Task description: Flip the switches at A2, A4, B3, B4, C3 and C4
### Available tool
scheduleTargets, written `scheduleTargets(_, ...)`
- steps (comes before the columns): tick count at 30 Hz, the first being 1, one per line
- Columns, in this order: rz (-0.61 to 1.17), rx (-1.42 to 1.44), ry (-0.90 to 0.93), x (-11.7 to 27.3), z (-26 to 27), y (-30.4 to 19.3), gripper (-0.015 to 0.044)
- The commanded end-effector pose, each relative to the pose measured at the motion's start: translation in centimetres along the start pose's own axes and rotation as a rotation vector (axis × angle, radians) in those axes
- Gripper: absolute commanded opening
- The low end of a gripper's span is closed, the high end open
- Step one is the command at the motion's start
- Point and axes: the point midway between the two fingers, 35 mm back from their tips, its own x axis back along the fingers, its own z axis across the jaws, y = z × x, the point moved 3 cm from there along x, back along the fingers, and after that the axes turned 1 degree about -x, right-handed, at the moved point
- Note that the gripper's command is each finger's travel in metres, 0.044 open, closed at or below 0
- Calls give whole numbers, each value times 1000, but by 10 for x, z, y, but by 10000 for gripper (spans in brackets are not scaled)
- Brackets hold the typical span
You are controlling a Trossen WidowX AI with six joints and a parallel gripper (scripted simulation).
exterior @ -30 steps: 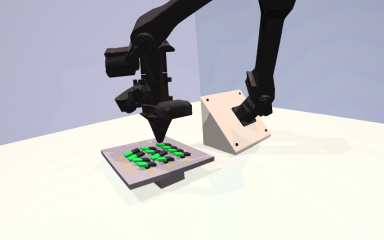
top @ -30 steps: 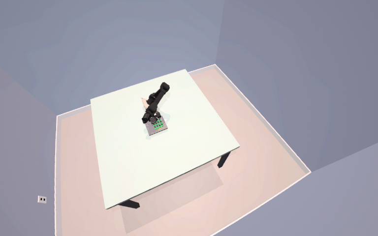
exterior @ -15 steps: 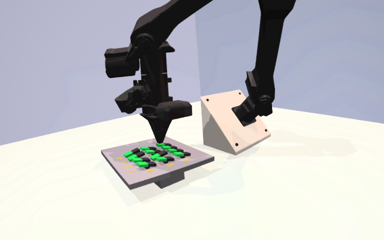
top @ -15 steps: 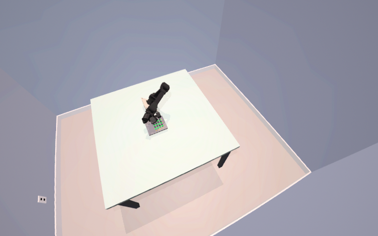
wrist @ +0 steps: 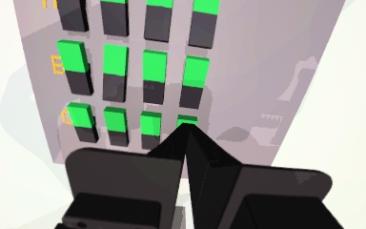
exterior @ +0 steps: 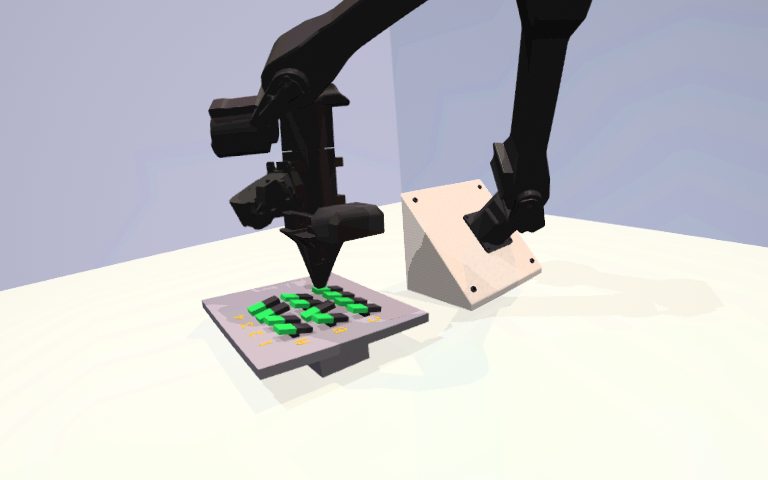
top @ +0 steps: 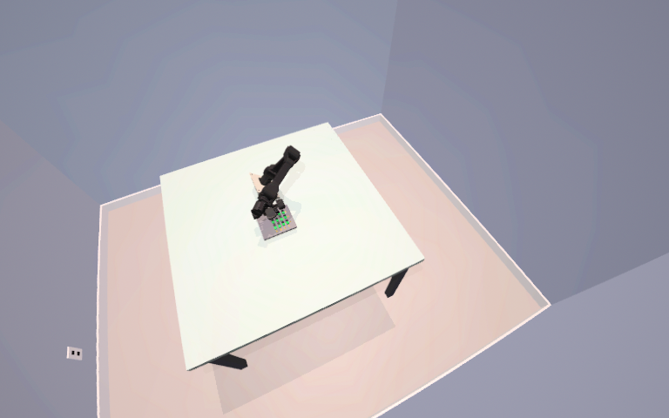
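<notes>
The switch panel (top: 266, 232) (exterior: 399, 310) (wrist: 247, 72) carries rows of green-and-black rocker switches. My gripper (exterior: 320, 285) (wrist: 187, 129) is shut and empty, pointing down with its tip at C4 (wrist: 187, 119), partly covering it; contact cannot be told. C3 (wrist: 151, 124) is just left of the tip in the wrist view. B3 (wrist: 154, 67) and B4 (wrist: 195, 72) are farther up. A2 (wrist: 114, 20) and A4 (wrist: 202, 30) are cut by the top edge. A4's black end (exterior: 273, 302) looks raised. Some other tilts are hard to read.
C1 (wrist: 81, 115) and C2 (wrist: 115, 119) are left of C3 in the wrist view; B1 (wrist: 72, 56) and B2 (wrist: 115, 59) are above them. The arm's sloped base block (exterior: 436, 237) stands behind the panel in the exterior view, on the pale table (top: 276, 285).
</notes>
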Motion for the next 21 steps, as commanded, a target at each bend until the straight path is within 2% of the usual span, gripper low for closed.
scheduleTargets(1,-3,-4,5,-1,0,0,0)
scheduleTargets(21,-1,0,0,0,0,0,0)
